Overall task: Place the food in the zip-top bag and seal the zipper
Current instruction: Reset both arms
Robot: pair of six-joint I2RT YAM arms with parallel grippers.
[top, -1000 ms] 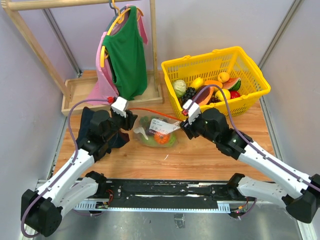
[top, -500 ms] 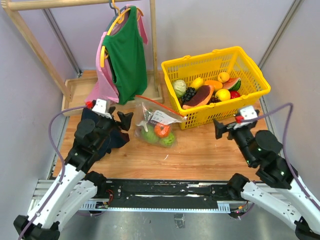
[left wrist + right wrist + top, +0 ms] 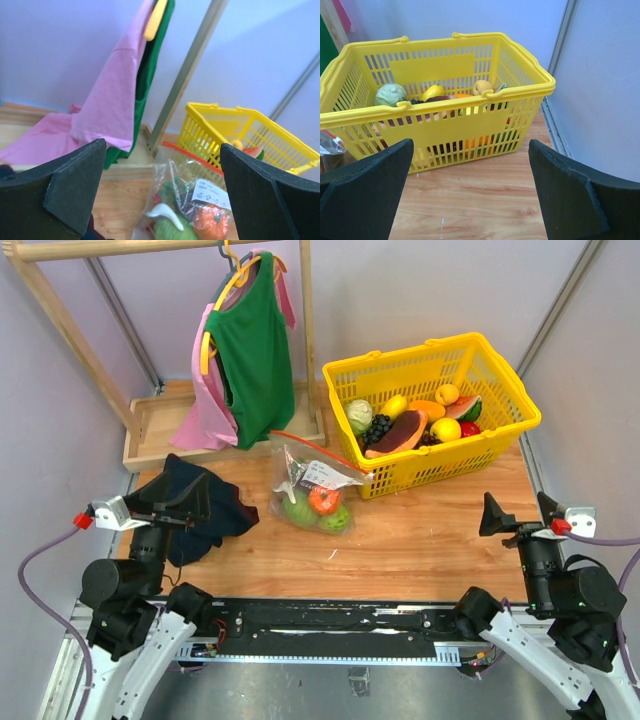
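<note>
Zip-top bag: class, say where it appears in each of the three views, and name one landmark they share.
Top external: bag at centre, just left of the basket.
Left wrist: bag low, right of centre, below the basket.
Right wrist: only a crinkly sliver at the lower left edge, beside the basket.
Shared landmark: the yellow basket.

The 2 arms sit pulled back high, left claw (image 3: 161, 149) and right claw (image 3: 516, 506) spread wide, empty.
</note>
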